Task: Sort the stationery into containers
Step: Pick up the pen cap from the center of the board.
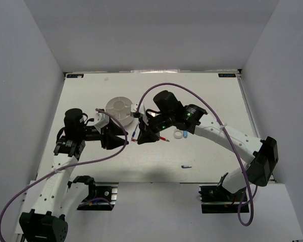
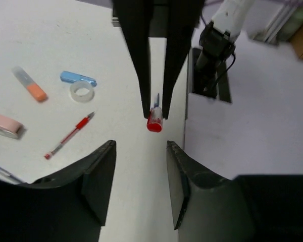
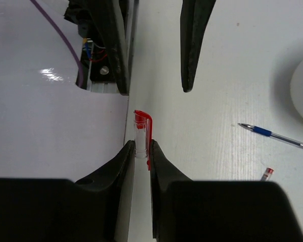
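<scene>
Red pen cap [image 3: 142, 132] pinched tight between the right fingers [image 3: 116, 171], held above the counter [image 1: 202, 101].
The left fingers [image 2: 98, 176] stand parted, gripping nothing, and face the cap from just left of it; the round white tub [image 1: 121, 108] sits just beyond, on the far side.

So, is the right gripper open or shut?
Shut: the right gripper pinches the red cap between its fingertips, seen in both wrist views.
</scene>
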Motion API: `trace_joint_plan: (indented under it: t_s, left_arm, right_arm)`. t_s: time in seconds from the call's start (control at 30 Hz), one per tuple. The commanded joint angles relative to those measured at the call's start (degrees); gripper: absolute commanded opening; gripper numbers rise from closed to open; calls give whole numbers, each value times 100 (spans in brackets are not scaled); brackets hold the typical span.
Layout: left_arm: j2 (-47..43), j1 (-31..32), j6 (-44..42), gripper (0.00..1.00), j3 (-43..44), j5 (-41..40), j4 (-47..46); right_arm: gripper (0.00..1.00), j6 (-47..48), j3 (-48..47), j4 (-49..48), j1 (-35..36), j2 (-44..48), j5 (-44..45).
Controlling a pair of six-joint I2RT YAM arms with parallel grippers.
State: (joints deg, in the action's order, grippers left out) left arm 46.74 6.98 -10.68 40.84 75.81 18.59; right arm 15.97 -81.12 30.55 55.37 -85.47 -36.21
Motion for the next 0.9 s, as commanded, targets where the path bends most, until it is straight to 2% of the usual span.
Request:
trace_joint_plan:
  t_s: [0.0, 0.13, 0.17, 0.27, 0.37, 0.67, 0.8, 0.87]
  left_arm:
    - [-271, 31, -1913, 56, 310, 153, 1245]
    - [-131, 31, -3737, 68, 714, 259, 2849]
    - [-113, 31, -4436, 69, 837, 207, 3339]
    - [-60, 31, -5309, 68, 987, 57, 3782]
    - [-16, 31, -5953, 63, 1119, 39, 3994]
    - [-227, 31, -6376, 60, 1171, 268, 3801]
    - [220, 31, -7481, 60, 1434, 259, 4932]
    - [388, 31, -8307, 60, 1541, 189, 5715]
  right_arm:
    - [0, -68, -97, 180, 26, -31, -615]
    - [2, -15, 9, 259, -1, -57, -975]
    - [2, -15, 9, 259, 8, -83, -1159]
    - [2, -32, -44, 276, 8, -189, -1459]
    - [2, -23, -166, 355, 8, -338, -1678]
    - [1, -260, -351, 242, -35, -760, -2066]
    - [1, -445, -606, 128, -53, -997, -2162]
    - [1, -542, -808, 92, -88, -1129, -2206]
